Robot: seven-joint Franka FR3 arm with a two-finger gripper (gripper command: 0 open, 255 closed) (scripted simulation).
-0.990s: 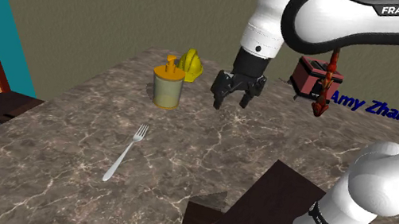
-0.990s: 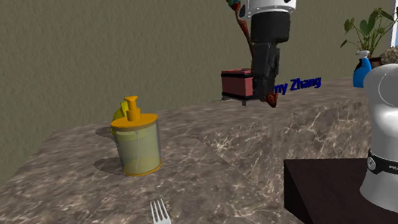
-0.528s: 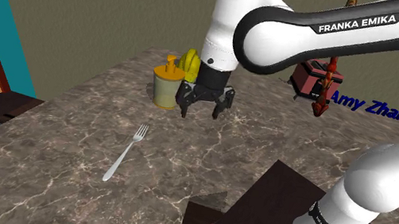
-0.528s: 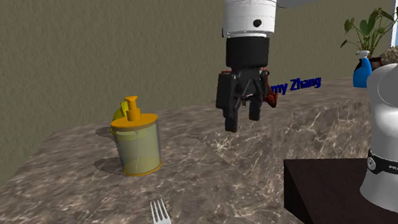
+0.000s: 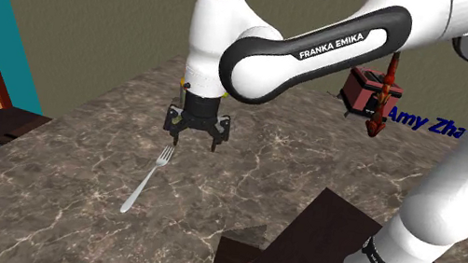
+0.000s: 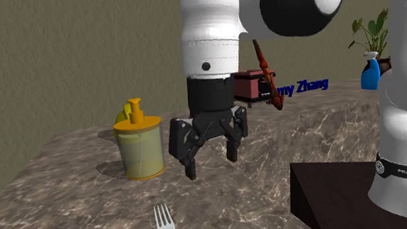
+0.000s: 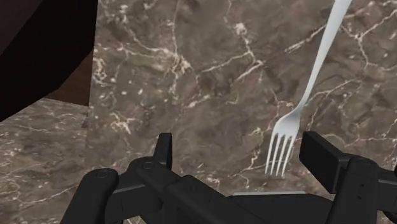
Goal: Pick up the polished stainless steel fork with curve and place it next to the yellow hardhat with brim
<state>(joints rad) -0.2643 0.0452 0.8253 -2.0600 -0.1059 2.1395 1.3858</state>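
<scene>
Brown marble tabletop (image 5: 77, 160) veined in white, backed by a plain olive wall (image 5: 99, 3). Flat on it, at the shoulder view's lower left: a slim silvery fork (image 5: 148, 180), tines aimed at the far side, handle trailing toward the camera. Directly above the tines and clear of them: the black gripper (image 5: 194, 137), pointing straight down, fingers (image 6: 187, 162) spread wide with nothing held. From the wrist, tines visible between the two fingers, closer to one than the other. Probably poised this way for a straight descent astride the thin neck, given such a flat-lying target. Farther back, a pale jar (image 6: 141, 147) with an orange pump lid. Tucked just behind it, the yellow hardhat (image 6: 122, 114), mostly hidden. Likely a detour around the jar on delivery.
</scene>
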